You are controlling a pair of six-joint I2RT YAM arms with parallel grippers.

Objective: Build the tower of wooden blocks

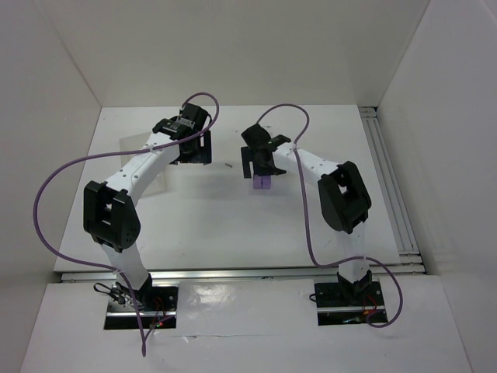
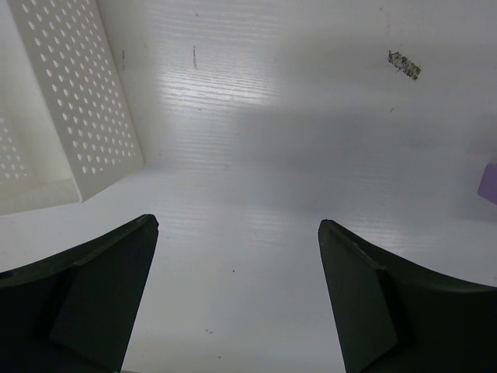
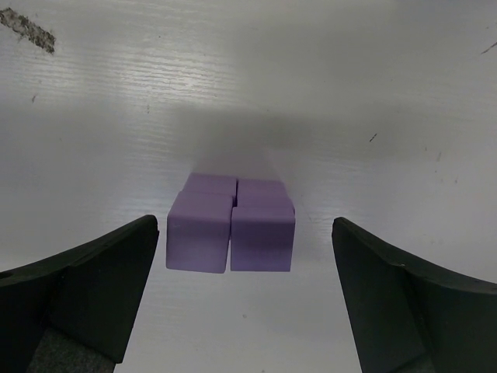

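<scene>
The wood block tower [image 3: 231, 225] is a tight cluster of light-purple cubes on the white table, two side by side on top of two others. It also shows in the top view as the tower [image 1: 262, 183], right of the table's middle. My right gripper [image 3: 245, 220] hangs just above and on the far side of it. This gripper is open, its black fingers [image 3: 93, 280] well clear of the cubes on both sides. My left gripper [image 2: 237, 221] is open over bare table with nothing between its fingers. A purple cube edge [image 2: 489, 183] peeks in at the right of the left wrist view.
A white perforated tray [image 2: 85, 101] stands just left of the left gripper, towards the back left of the table [image 1: 210, 225]. A dark scuff mark [image 2: 404, 64] lies between the two grippers. White walls close in the table on three sides.
</scene>
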